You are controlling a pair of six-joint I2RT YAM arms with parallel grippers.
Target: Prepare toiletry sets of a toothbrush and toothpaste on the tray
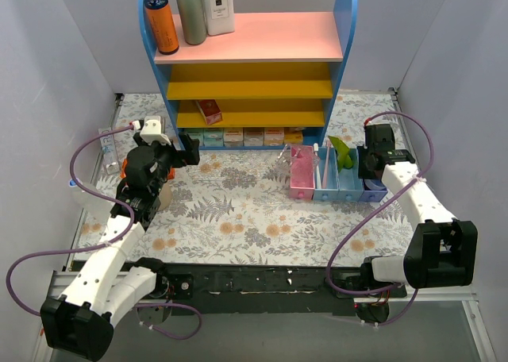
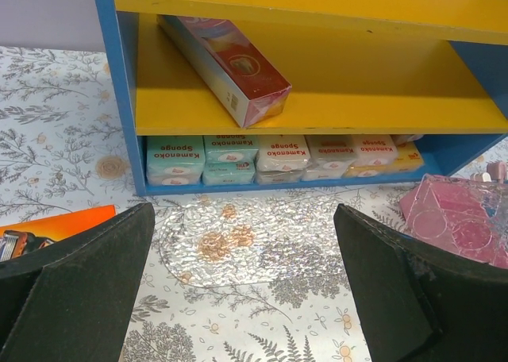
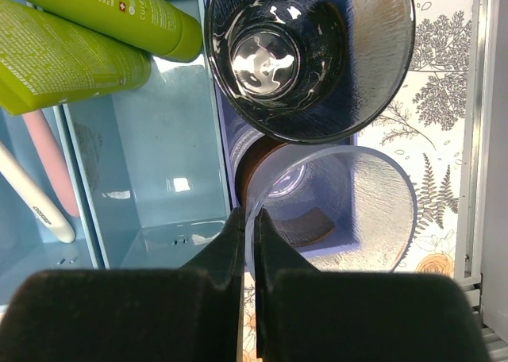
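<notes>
My right gripper (image 3: 248, 216) is shut on the rim of a see-through round cup (image 3: 337, 207), which sits in the end blue bin (image 3: 225, 140). A second, darker cup (image 3: 309, 56) stands just beyond it. In the right wrist view, two lime-green toothpaste tubes (image 3: 79, 36) lean in the neighbouring light-blue bin, with a white toothbrush (image 3: 32, 195) at the far left. My left gripper (image 2: 242, 213) is open and empty, well above the table. The clear textured tray (image 2: 262, 243) lies flat just ahead of it. From above, the right gripper (image 1: 373, 157) is over the bins and the left gripper (image 1: 187, 151) is near the shelf foot.
A blue shelf unit (image 1: 254, 68) with yellow shelves stands at the back, a red box (image 2: 226, 64) on one shelf and sponge packs (image 2: 278, 155) below. A pink bin (image 1: 302, 173) and blue bins (image 1: 337, 178) stand in a row. An orange box (image 2: 48, 223) lies at the left.
</notes>
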